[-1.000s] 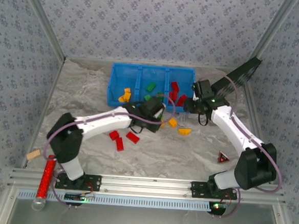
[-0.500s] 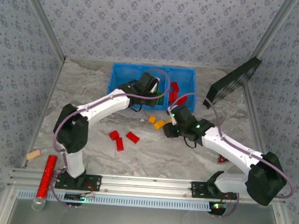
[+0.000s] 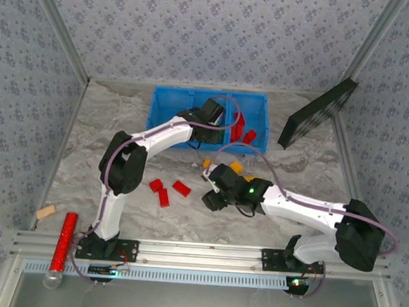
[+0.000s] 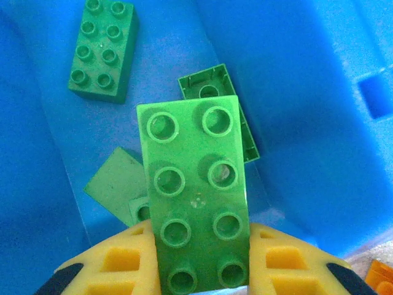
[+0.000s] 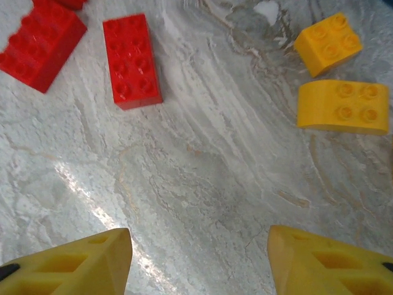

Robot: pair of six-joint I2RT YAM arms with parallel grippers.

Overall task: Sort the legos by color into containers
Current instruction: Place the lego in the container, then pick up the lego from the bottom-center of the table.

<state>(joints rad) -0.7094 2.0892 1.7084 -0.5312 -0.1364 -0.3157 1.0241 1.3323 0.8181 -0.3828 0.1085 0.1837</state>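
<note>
On the table (image 3: 122, 120) lie 3 red legos (image 3: 182, 188).

The left arm (image 3: 156, 135) stretches out, its left gripper (image 4: 199, 246) pinching a green brick (image 4: 195, 190) over the blue tray (image 3: 164, 108). The right gripper (image 5: 198, 246) hangs on the tray's near side, jaws apart.

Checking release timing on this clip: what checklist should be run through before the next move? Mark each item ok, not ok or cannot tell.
1. The left jaws clamp the green brick: ok.
2. It hangs over the tray compartment where other green bricks lie: ok.
3. Drop height above the compartment floor: cannot tell.
4. The right jaws stand open with nothing between: ok.
5. A red brick or yellow brick lined up between the right jaws: not ok; they lie ahead, off to either side.
</note>
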